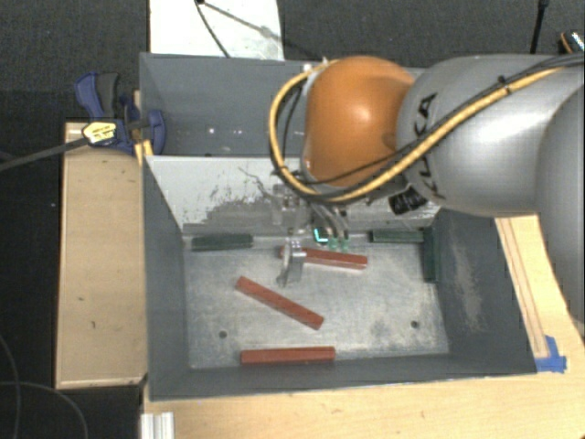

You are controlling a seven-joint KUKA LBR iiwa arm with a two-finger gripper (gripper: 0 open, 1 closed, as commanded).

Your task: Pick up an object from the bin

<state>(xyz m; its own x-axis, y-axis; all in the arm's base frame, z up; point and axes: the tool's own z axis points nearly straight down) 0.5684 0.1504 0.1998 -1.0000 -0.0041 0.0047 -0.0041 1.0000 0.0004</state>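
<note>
A grey metal bin (388, 314) had a scuffed floor. On it lay a front red-brown bar (287, 356) along the lower wall, a slanted red-brown bar (279, 302) at centre, a third red-brown bar (338, 260) above it, and a dark green bar (221, 241) at upper left.

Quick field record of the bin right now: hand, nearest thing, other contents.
hand: low over the far middle of the bin floor
nearest thing: red-brown bar, lying flat, its left end at the hand
held: cannot tell
diagonal red-brown bar: centre of the floor, apart from the hand
near-wall red-brown bar: lying along the near wall
dark green bar: far wall, left
right dark green bar: by the right wall
bin: grey metal
</note>
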